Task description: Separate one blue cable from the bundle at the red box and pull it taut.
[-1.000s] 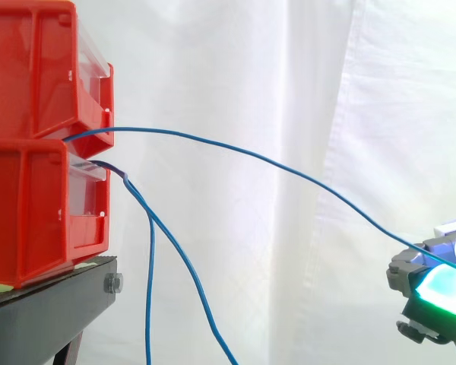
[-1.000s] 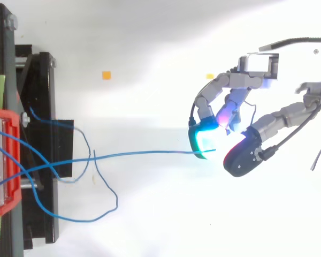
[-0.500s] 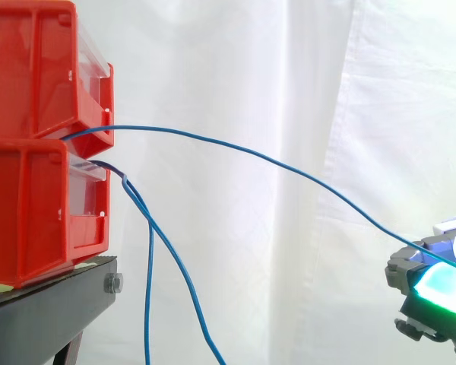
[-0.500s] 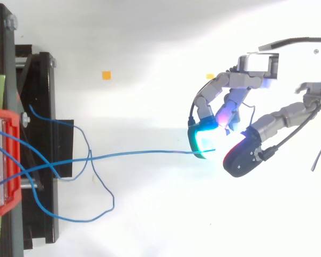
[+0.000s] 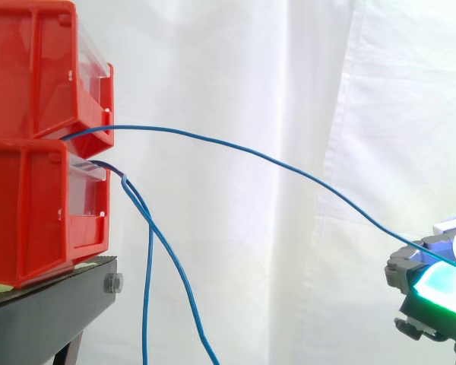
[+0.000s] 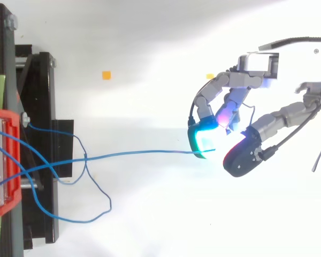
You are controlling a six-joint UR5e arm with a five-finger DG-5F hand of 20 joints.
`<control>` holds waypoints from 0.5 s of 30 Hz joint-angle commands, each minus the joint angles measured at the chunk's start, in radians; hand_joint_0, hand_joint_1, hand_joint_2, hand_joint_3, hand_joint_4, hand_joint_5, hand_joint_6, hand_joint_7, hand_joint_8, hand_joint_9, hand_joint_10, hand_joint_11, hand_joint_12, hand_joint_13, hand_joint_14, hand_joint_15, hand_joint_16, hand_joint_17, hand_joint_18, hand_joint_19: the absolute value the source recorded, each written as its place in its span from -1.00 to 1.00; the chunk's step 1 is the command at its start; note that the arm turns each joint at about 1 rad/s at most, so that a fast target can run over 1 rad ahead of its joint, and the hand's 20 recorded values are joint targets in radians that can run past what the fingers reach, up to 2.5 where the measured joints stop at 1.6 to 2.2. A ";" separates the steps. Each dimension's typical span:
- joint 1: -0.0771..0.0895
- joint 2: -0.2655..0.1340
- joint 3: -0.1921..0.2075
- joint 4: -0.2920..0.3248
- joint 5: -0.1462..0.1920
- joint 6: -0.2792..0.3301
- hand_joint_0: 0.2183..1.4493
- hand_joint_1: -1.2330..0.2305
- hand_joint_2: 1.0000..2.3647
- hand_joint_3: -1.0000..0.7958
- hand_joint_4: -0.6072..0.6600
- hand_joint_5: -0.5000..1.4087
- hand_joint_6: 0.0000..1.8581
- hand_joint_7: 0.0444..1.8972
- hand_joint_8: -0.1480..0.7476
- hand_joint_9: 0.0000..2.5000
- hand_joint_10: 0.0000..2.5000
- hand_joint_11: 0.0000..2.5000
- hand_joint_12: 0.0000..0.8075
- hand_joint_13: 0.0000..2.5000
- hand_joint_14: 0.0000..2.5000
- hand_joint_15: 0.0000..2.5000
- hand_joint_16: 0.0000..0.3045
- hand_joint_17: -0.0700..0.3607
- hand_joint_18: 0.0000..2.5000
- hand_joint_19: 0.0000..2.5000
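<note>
Smooth glossy plastic on the red bins (image 5: 30,198), with clear plastic fronts (image 5: 91,65); matt black metal stand (image 5: 53,304); white cloth curtain (image 5: 289,91), softly creased; thin blue cable (image 6: 139,153), smooth sheath

A white curtain (image 5: 289,91) hangs in soft vertical folds across the side view, evenly lit. A black stand (image 5: 53,315) with a bolt (image 5: 112,284) sits at lower left. From above, the white floor (image 6: 150,32) bears two small orange marks (image 6: 106,75) in the upper half, with bright glare at right.
</note>
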 commanded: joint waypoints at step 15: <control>0.000 -0.001 -0.001 0.000 0.000 0.000 -0.01 -0.38 -0.99 -0.34 -0.37 -0.68 0.04 0.32 0.08 -0.09 -0.99 -0.13 -0.03 -0.17 -0.98 -0.44 -0.67 -0.15 -0.28 -0.28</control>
